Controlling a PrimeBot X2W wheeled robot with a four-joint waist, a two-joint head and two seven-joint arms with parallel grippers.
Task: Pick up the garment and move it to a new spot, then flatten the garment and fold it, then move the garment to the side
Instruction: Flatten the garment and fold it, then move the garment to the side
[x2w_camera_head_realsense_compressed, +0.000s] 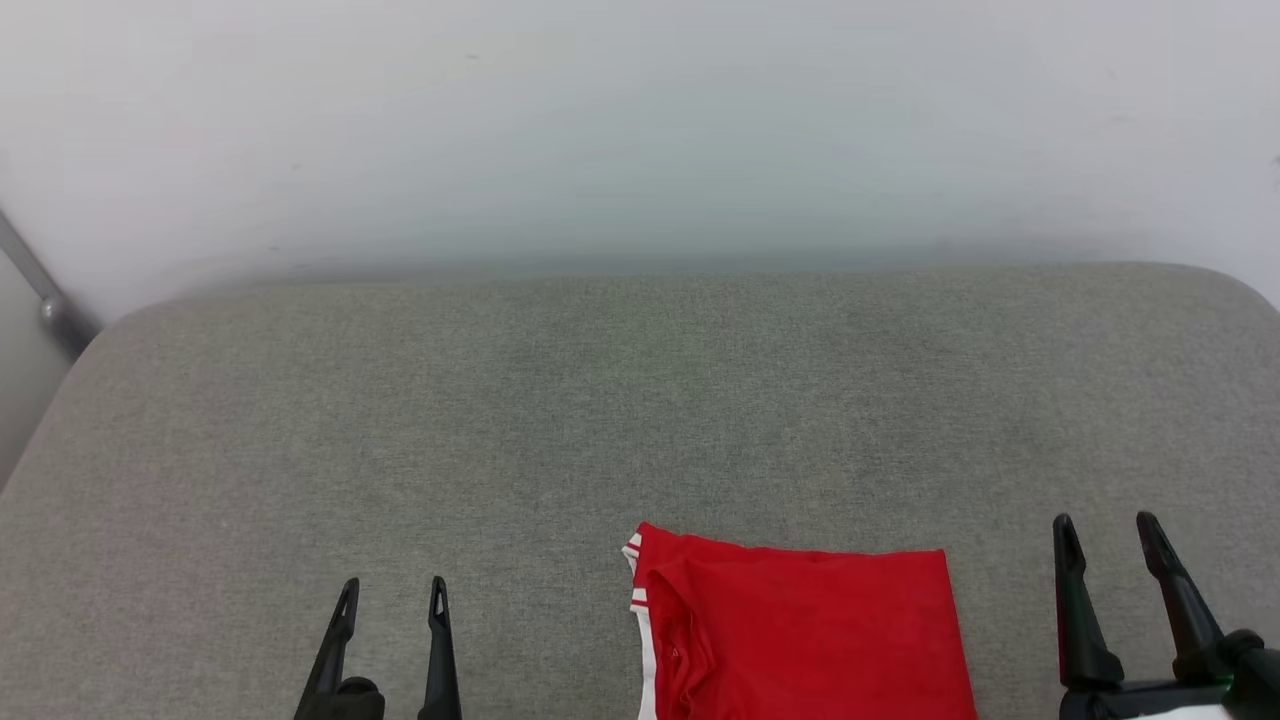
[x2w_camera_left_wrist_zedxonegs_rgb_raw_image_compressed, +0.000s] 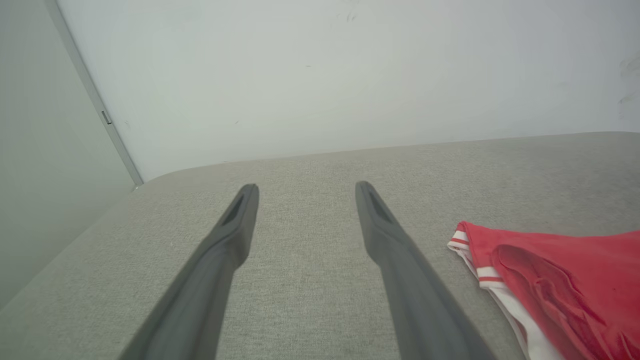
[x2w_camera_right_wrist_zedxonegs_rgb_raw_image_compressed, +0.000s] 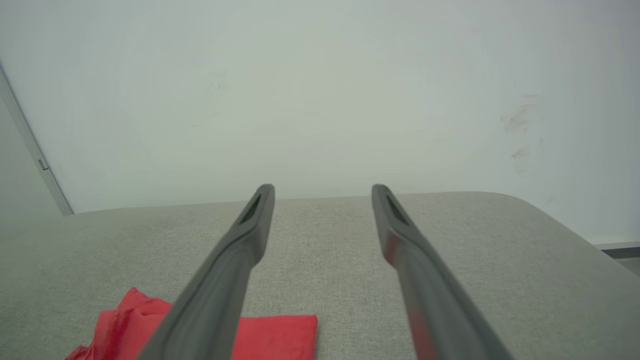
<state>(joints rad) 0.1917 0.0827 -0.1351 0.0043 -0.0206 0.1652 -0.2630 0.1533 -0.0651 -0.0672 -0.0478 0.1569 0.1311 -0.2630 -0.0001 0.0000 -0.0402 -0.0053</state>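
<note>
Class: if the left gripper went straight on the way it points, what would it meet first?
Probably the grey cushion, short of the white wall; the garment lies off to its right.

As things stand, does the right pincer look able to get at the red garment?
Probably yes: the right pincer stands open beside the garment, apart from it, with only bare grey surface between them and nothing in the way.

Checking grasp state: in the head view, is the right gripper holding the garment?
No, the right gripper stands open and apart from the garment, with bare gray surface between them.
</note>
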